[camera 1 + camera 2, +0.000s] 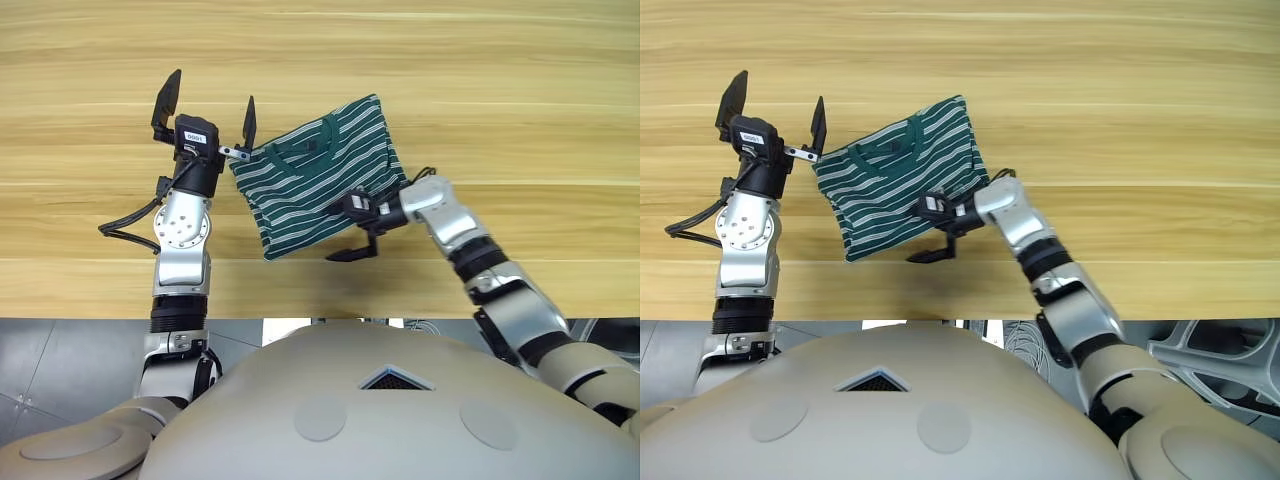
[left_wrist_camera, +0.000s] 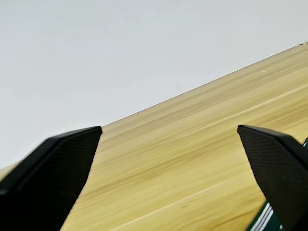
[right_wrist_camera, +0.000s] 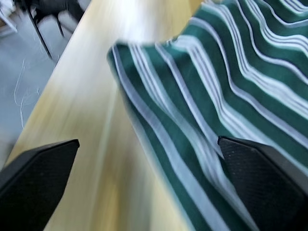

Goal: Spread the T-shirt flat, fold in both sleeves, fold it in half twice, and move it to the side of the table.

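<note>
— Desk: What does the surface show?
— Operator: I see a pale wooden table [image 1: 480, 60], with grey floor [image 1: 60, 370] below its near edge. The folded green striped T-shirt [image 1: 315, 175] lies askew at centre. My left gripper [image 1: 212, 90] points level just beside the collar, fingers spread wide. My right gripper [image 1: 338, 232], equally wide, straddles the shirt's near edge.

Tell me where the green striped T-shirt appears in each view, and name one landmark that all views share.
Left eye view: T-shirt at centre, between the left gripper and the right gripper.
Right eye view: T-shirt left of centre, between the same grippers.
Left wrist view: a striped sliver beside one finger.
Right wrist view: close up, beside one finger.
Shared landmark: the wooden table.
</note>
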Motion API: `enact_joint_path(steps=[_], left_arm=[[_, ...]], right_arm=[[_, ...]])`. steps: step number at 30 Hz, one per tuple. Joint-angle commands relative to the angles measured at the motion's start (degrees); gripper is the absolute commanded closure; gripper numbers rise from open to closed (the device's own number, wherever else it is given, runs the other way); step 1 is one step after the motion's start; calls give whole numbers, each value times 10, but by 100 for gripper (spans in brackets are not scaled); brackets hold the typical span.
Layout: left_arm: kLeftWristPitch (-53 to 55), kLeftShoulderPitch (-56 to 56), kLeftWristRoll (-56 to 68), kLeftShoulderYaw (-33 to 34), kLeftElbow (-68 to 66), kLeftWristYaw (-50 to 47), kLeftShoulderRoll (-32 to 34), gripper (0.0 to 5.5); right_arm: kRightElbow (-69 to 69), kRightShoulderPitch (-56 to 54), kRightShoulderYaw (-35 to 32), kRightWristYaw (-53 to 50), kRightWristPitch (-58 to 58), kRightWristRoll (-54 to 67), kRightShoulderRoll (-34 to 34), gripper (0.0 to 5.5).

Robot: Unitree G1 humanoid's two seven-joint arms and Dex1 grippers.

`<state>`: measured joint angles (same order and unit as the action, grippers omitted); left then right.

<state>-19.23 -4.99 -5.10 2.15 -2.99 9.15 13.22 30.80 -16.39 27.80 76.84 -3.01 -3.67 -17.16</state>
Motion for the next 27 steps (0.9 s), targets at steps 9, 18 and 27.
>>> enact_joint_path(steps=[9,18,27], left_arm=[[2,21,1,-3,-13,6,8,40],[2,15,2,-3,3,3,6,40],[-1,10,2,-4,3,-1,1,40]], right_arm=[[46,-54,-87,-65,-58,29,-56,10],[85,-43,-78,-92,11,13,-56,10],[244,-168,-90,-109,39,2,-13,10]])
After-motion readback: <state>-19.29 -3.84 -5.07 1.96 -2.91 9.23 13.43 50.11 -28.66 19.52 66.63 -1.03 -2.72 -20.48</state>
